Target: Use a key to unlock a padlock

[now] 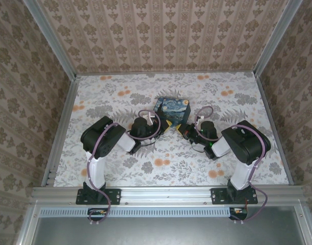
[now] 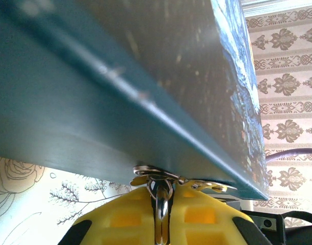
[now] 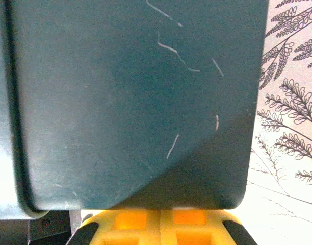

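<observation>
My left gripper (image 2: pixel 163 196) is shut on a shiny metal key (image 2: pixel 164 209), held edge-on between its yellow fingers (image 2: pixel 120 219). A key ring (image 2: pixel 151 171) and another flat key (image 2: pixel 217 186) splay out at the fingertips, pressed against the lower edge of the blue night-sky box (image 2: pixel 120 92). My right gripper (image 3: pixel 160 214) is shut, its fingertips against the dark teal side of the box (image 3: pixel 135 102); I see nothing between its fingers. From above, the left gripper (image 1: pixel 158 122) and right gripper (image 1: pixel 179 127) meet at the near edge of the box (image 1: pixel 171 107). The padlock is hidden.
The box stands mid-table on a floral cloth (image 1: pixel 161 163). Patterned walls and metal rails (image 1: pixel 59 127) enclose the table on three sides. Purple cables (image 1: pixel 146 115) loop over both wrists.
</observation>
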